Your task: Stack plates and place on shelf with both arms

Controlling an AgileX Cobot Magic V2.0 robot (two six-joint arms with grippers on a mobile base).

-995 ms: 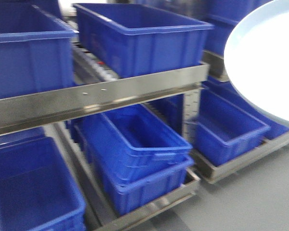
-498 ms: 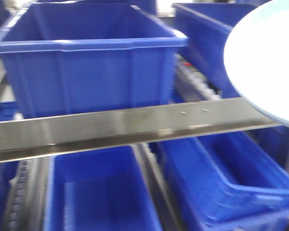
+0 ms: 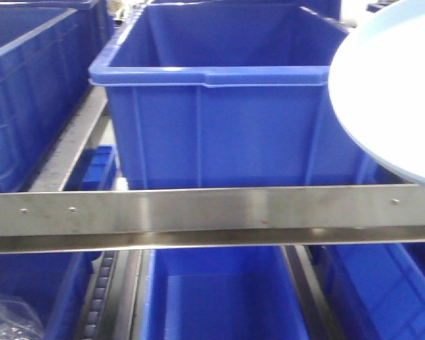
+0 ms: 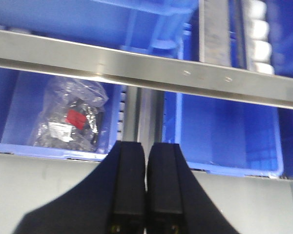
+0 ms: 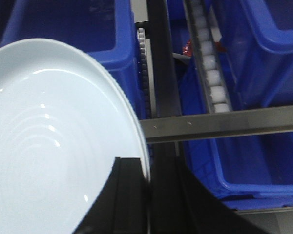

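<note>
- Carrying one of the plates (image 5: 49, 146) in the right gripper (image 5: 149, 183); the jaws are pinching its rim, with the dish lying out to the gripper's left above the blue bins (image 3: 219, 120).
- Showing in the front view as a pale disc at the upper right, in front of the steel shelf rail (image 3: 198, 212). Only one plate can be made out; whether a second is lying under it cannot be told.
- Left gripper (image 4: 145, 185): fingers are pressed together, holding nothing.
- Judged step: transport toward the shelf.
- Next move is calling for clearing the rail and keeping the plate level.
</note>
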